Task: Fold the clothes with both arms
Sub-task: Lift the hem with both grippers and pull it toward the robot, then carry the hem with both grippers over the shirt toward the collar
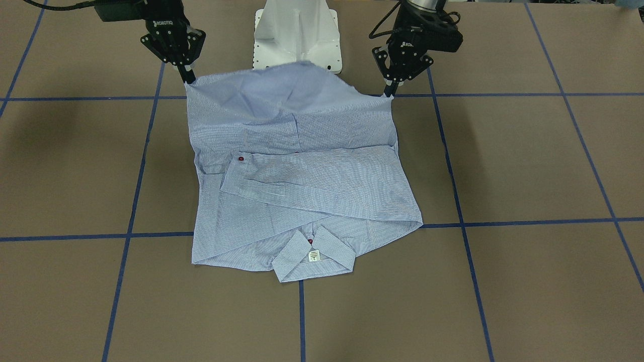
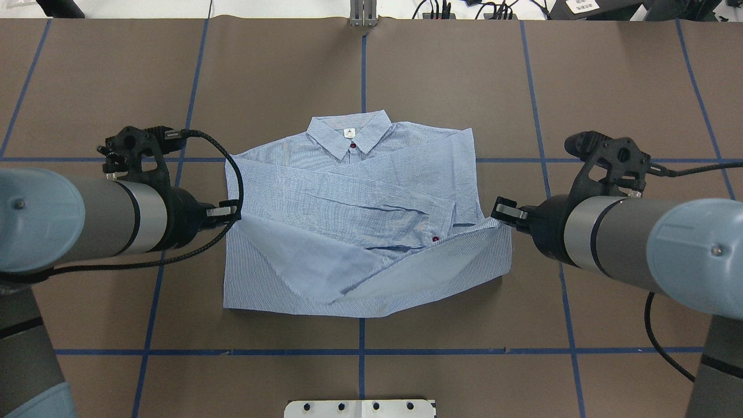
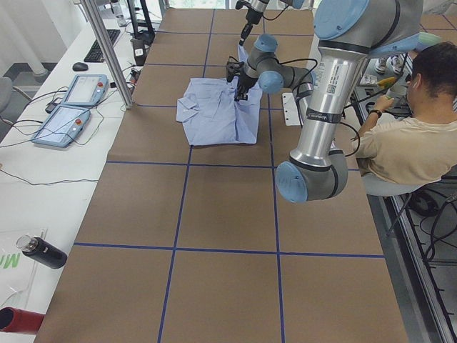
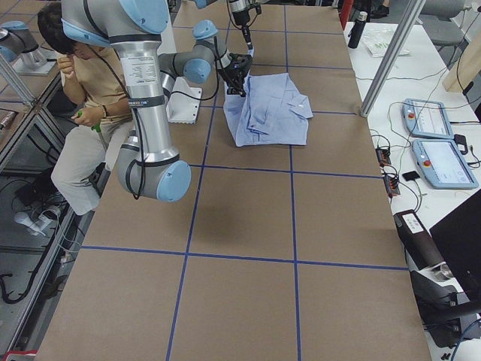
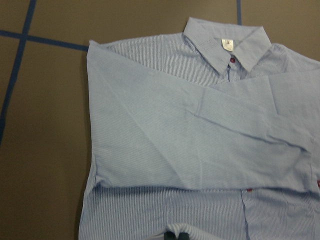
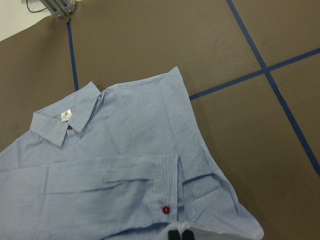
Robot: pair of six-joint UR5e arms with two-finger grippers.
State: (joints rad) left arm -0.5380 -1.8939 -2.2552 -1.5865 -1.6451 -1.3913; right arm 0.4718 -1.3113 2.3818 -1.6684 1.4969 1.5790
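My left claw (image 1: 390, 93) and right claw (image 1: 187, 79) seem clamped on raised hem corners of the striped shirt (image 1: 302, 181); collar (image 2: 349, 134) at twelve o'clock overhead.

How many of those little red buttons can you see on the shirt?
3 on the shirt: a collar button, a cuff button, and a front button peeking from under the folded sleeve. More may be hidden under the folds.
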